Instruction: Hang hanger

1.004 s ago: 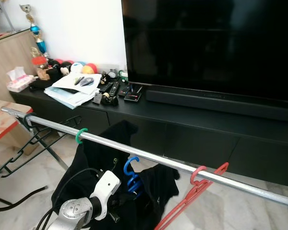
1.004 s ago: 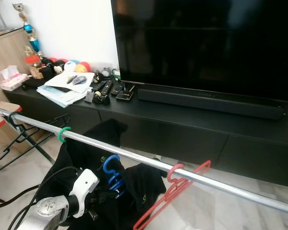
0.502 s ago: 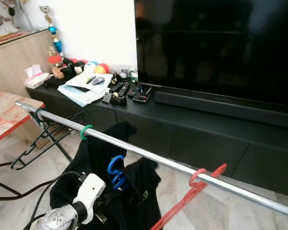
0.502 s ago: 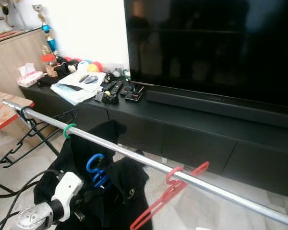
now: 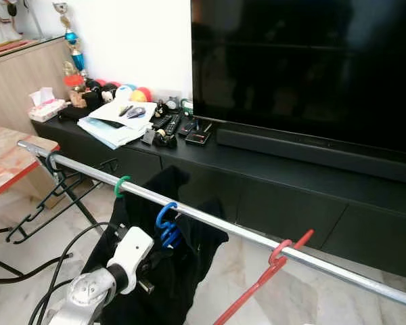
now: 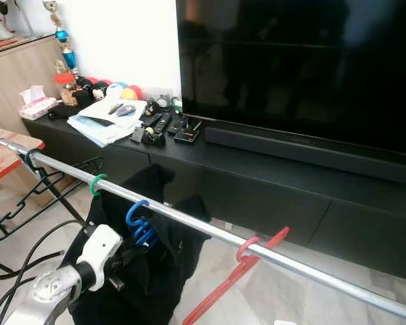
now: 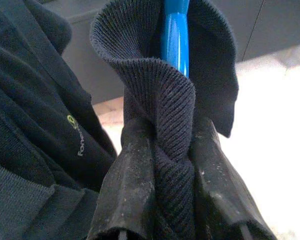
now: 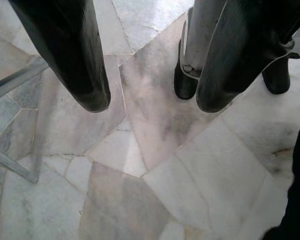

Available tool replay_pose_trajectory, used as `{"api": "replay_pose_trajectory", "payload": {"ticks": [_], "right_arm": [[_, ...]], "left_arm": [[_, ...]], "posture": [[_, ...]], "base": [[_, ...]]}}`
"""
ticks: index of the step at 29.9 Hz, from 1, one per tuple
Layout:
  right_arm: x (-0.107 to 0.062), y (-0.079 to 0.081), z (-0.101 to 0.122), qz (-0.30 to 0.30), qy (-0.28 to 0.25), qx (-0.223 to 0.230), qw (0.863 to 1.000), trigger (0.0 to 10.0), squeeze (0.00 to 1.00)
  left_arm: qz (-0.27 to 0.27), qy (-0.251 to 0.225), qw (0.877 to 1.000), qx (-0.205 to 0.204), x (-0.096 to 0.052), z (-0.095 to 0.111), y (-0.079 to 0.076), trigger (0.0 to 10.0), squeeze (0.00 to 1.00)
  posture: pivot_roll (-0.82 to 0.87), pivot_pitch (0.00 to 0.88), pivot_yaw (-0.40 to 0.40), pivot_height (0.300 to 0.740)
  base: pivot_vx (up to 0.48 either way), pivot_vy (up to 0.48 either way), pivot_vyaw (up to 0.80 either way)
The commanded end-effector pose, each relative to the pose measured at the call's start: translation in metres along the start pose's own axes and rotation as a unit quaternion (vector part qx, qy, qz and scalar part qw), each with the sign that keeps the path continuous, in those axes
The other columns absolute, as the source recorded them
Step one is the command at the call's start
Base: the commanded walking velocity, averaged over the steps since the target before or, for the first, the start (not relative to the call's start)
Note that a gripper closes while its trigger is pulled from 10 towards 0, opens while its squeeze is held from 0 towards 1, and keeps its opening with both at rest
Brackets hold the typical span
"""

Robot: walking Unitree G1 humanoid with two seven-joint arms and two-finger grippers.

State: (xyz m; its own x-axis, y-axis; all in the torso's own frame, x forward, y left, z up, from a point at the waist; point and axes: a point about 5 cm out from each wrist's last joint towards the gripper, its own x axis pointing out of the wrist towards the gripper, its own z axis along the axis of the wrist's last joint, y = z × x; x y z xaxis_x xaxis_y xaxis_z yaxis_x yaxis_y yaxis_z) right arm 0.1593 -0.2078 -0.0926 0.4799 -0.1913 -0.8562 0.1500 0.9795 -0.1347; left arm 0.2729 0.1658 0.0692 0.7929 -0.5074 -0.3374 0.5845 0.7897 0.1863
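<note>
my left end effector (image 7: 172, 165) is pinched on the ribbed collar of the black shirt (image 5: 159, 271), with the blue hanger (image 5: 166, 225) rising straight ahead of its fingers. a second ago the blue hook hung below the rail; now it sits against the metal rail (image 5: 216, 223), apparently not yet over it, so i judge the hang not yet done, with setting the hook over the rail, letting go and a check that it holds left. just up the rail from the end effector is a green hanger hook (image 5: 121, 184); well down the rail the other way, a red hanger (image 5: 271, 271) dangles by its hook. my right end effector (image 8: 147, 95) hangs idle, fingers spread, pointing at the marble floor (image 8: 140, 165). beyond the rail a low black tv surface (image 5: 271, 162) carries papers (image 5: 115, 122), remotes (image 5: 164, 126) and coloured balls (image 5: 132, 92) under a large dark tv (image 5: 304, 68); a trophy (image 5: 71, 37) stands at the far end.
</note>
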Motion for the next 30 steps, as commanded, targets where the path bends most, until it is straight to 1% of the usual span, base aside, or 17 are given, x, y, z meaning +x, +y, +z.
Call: {"api": "replay_pose_trajectory", "payload": {"ticks": [1,10,13,18,20,21,22,24,27,28,29,30], "right_arm": [[0.000,0.002,-0.001,0.003,0.001,-0.001,1.000,10.0,0.00],[0.000,0.002,-0.002,0.003,0.002,-0.001,1.000,10.0,0.00],[0.000,0.003,-0.002,0.004,0.002,-0.001,1.000,10.0,0.00],[0.000,0.002,-0.003,0.005,0.004,-0.003,1.000,10.0,0.00],[-0.001,0.002,-0.004,0.005,0.004,-0.003,1.000,10.0,0.00],[-0.001,0.002,-0.004,0.004,0.004,-0.003,1.000,10.0,0.00],[-0.001,0.002,-0.004,0.004,0.004,-0.003,1.000,10.0,0.00],[-0.001,0.001,-0.004,0.004,0.005,-0.003,1.000,10.0,0.00],[-0.001,0.001,-0.005,0.004,0.005,-0.003,1.000,10.0,0.00],[-0.001,0.001,-0.005,0.004,0.005,-0.004,1.000,10.0,0.00],[-0.001,0.001,-0.005,0.004,0.005,-0.004,1.000,10.0,0.00],[-0.001,0.001,-0.005,0.004,0.005,-0.004,1.000,10.0,0.00]], "left_arm": [[0.003,0.002,1.000,0.013,0.004,0.003,0.003,10.0,0.00],[0.016,0.000,1.000,0.014,0.018,0.012,0.009,10.0,0.00],[0.024,0.006,1.000,0.016,0.022,0.013,0.010,10.0,0.00],[0.035,0.014,0.999,0.016,0.031,0.016,0.011,10.0,0.00],[0.038,0.030,0.999,0.014,0.034,0.014,0.011,10.0,0.00],[0.033,0.050,0.998,0.011,0.035,0.009,0.009,10.0,0.00],[0.033,0.050,0.998,0.011,0.035,0.009,0.009,10.0,0.00],[0.013,0.084,0.996,0.016,0.032,-0.004,0.004,10.0,0.00],[0.001,0.089,0.996,0.014,0.028,-0.010,0.000,10.0,0.00],[-0.001,0.087,0.996,0.011,0.027,-0.011,-0.001,10.0,0.04],[-0.001,0.084,0.996,0.009,0.026,-0.011,-0.002,10.0,0.14],[0.002,0.076,0.997,0.006,0.025,-0.010,-0.002,10.0,1.00]], "posture": [[0.06,0.000,0.004,0.740],[0.06,0.000,0.007,0.740],[0.06,0.000,0.007,0.740],[0.05,0.000,0.003,0.740],[0.05,0.000,0.003,0.740],[0.05,0.000,0.004,0.740],[0.05,0.000,0.004,0.740],[0.05,0.000,0.005,0.740],[0.05,0.000,0.007,0.740],[0.05,0.000,0.007,0.740],[0.05,0.000,0.007,0.740],[0.05,0.000,0.007,0.740]], "base": [[0.000,0.000,0.00],[0.000,0.000,0.00],[0.000,0.000,0.00],[0.000,0.000,0.00],[0.000,0.000,0.00],[0.000,0.000,0.00],[0.000,0.000,0.00],[0.000,0.000,0.00],[0.000,0.000,0.00],[0.000,0.000,0.00],[0.000,0.000,0.00],[0.000,0.000,0.00]]}}
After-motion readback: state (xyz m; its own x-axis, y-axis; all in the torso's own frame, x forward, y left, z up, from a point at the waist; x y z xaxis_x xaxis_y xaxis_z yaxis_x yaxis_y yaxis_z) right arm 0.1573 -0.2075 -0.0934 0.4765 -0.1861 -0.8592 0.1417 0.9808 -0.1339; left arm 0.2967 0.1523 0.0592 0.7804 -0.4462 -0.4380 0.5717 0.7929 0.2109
